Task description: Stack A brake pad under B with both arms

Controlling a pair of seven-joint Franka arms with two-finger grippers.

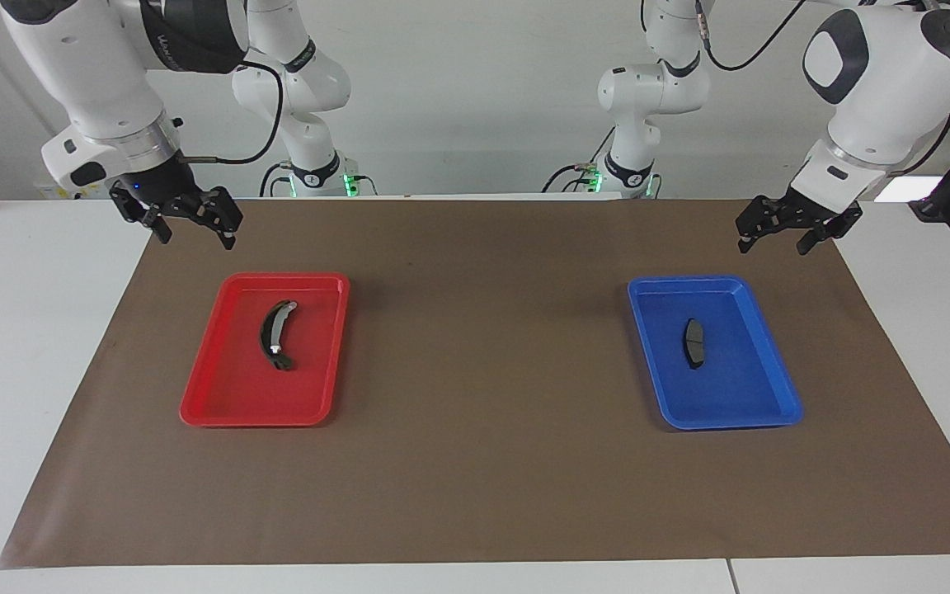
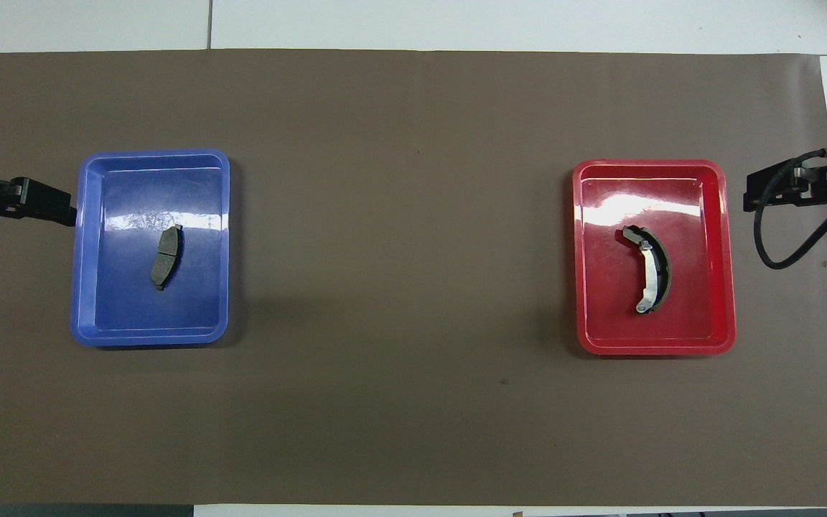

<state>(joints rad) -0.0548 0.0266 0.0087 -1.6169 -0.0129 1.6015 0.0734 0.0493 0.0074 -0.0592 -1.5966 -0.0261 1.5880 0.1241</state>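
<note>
Since nothing is stacked yet, status below.
Progress: zero steps done by my read; both parts sit untouched in separate trays, well apart.
A brake pad: short dark grey-black curved flat pad (image 1: 694, 343), lying flat in the blue plastic tray (image 1: 772, 396) toward my left arm's end of the brown mat (image 1: 475, 478).
B: longer black crescent brake piece with the silvery metal strip (image 1: 276, 334), lying in the red plastic tray (image 1: 219, 396) toward my right arm's end.
Left to do: pick A, set it down at a stacking spot, pick B, lay it on top of A. All of it, I judge.
Left gripper (image 1: 778, 238): hovering above the mat just outside the blue tray's outer side, fingers spread apart, holding nothing.
Right gripper (image 1: 195, 231): hovering above the mat's edge just outside the red tray's outer side, fingers spread apart, empty.
Arm pose: both arms raised, wrists angled down toward the table, neither over its tray yet.
</note>
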